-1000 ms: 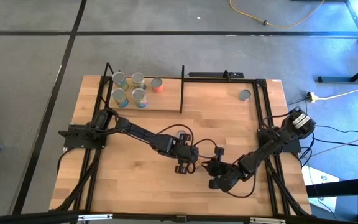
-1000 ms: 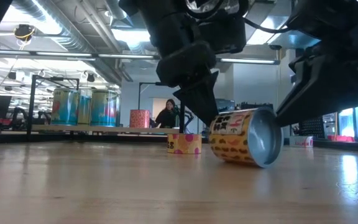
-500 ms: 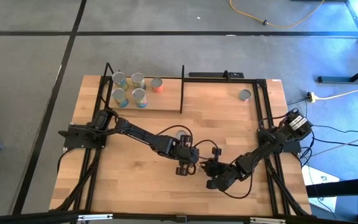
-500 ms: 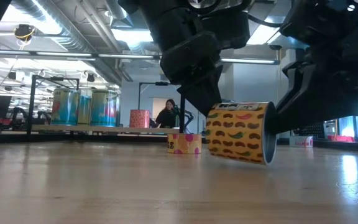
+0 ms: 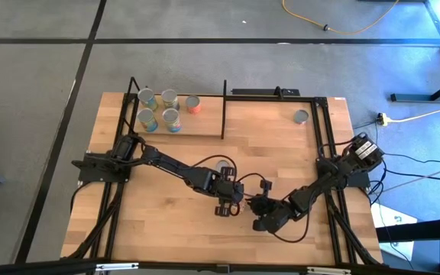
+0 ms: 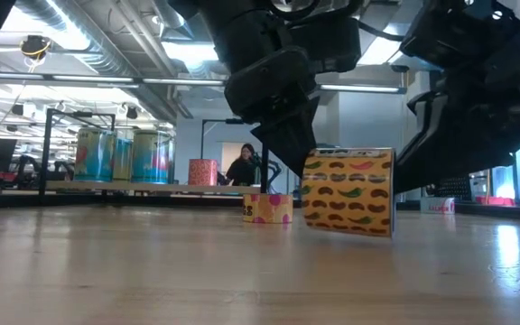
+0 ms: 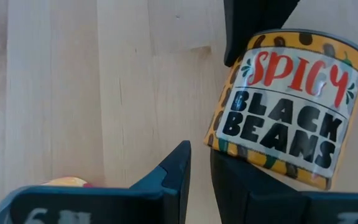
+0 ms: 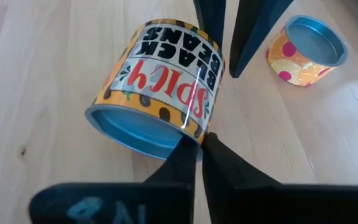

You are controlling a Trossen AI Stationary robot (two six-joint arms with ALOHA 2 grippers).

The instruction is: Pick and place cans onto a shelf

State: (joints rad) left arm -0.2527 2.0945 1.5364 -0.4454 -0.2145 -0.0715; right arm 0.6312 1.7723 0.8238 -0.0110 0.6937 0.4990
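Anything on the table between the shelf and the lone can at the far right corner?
No. In the high view, only bare wood lies between the shelf and that can.

Eight cans total: five standing on the shelf [image 5: 197, 126] (four bluish [image 5: 157, 109], one orange-red [image 5: 194, 105]), one grey-topped can [image 5: 302, 116] alone at the far right of the surface [image 5: 159, 221], one short orange can [image 8: 306, 50] and one Spicy Black Beans can [image 6: 348, 191] mid-surface. One shelf. Two arms, two hands: left hand [image 7: 199, 163], right hand [image 8: 197, 151]. One person [image 6: 242, 168] in the room behind.
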